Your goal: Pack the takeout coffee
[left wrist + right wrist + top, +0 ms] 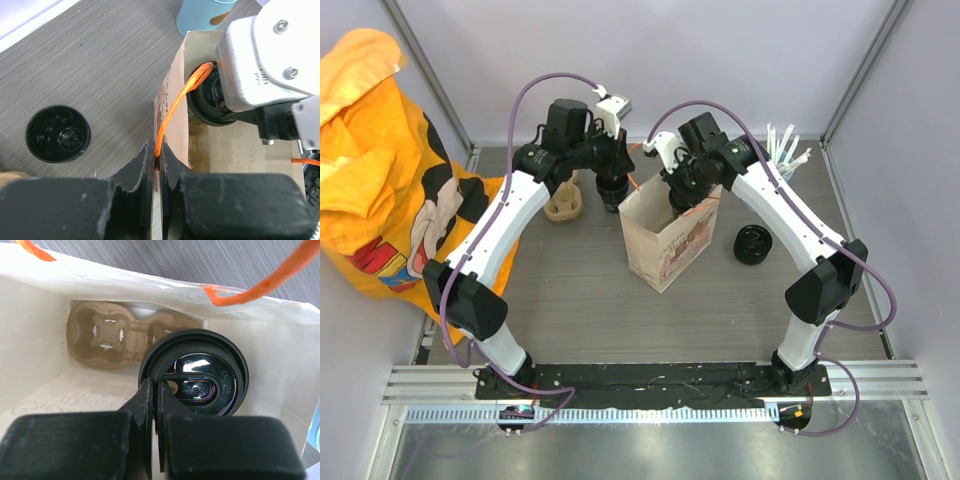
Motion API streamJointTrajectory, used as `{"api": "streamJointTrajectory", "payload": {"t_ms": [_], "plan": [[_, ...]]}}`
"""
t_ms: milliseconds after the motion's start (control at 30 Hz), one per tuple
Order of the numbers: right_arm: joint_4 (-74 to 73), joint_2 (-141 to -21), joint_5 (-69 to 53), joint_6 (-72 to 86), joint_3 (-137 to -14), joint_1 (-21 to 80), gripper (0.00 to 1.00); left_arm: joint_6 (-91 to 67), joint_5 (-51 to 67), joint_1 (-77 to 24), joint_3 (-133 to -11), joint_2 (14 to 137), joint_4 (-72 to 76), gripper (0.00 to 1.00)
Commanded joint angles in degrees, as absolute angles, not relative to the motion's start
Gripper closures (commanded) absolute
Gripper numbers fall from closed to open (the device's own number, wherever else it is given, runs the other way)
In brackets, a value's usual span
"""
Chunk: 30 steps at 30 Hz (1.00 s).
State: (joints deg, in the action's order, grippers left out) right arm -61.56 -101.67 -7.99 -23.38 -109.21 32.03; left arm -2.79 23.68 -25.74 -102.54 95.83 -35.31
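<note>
- takeout coffee (196, 374): small black cup with a black lid, hanging inside the mouth of the paper bag (665, 255), directly under the right claw (156, 390).
- right claw: fingers nearly together, pinching the near rim of the lid and holding the cup.
- cup orientation: upright, long axis vertical. The lid faces up at the right claw and the base points down into the bag. The body is hidden under the lid.
- pulp cup carrier (107, 337): lies flat on the bag floor, below and beyond the right claw, lower than the cup.
- left claw (157, 150): narrow, clamped on the bag's orange handle (172, 107) just above the bag's top edge. The bag opening and the right claw are just beside it.
- bag: upright on the tabletop (580, 300), mouth open, under both claws.
- second black cup (752, 244): on the tabletop, on the outer side of the right claw, apart from the bag.
- left wrist view: a black round cup top sits on the side of the left claw away from the bag. Cannot tell if it is that same cup.
- light-blue cup (202, 15): beyond the left claw, past the bag. White straws (782, 145) show behind the right arm.
- surface: grey wood-grain tabletop with a metal rail (660, 385) at the arm bases.
- room: pale wall panels (650, 50) and an orange printed cloth (380, 170) well out from the left claw.
</note>
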Motion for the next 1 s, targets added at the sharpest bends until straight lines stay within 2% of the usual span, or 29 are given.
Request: {"api": "streamJointTrajectory", "payload": {"t_ms": [0,967], "plan": [[-61.0,-101.8,-7.0,-24.2,-111.5,32.3,0.99,-3.7,23.8,-25.4,-102.3,94.0,-31.9,0.91],[-57.0,-102.7,-4.8,-26.1,-108.1,32.2,0.99,-4.6,23.6,-25.3,-101.8,93.9,-31.3,0.92]]}}
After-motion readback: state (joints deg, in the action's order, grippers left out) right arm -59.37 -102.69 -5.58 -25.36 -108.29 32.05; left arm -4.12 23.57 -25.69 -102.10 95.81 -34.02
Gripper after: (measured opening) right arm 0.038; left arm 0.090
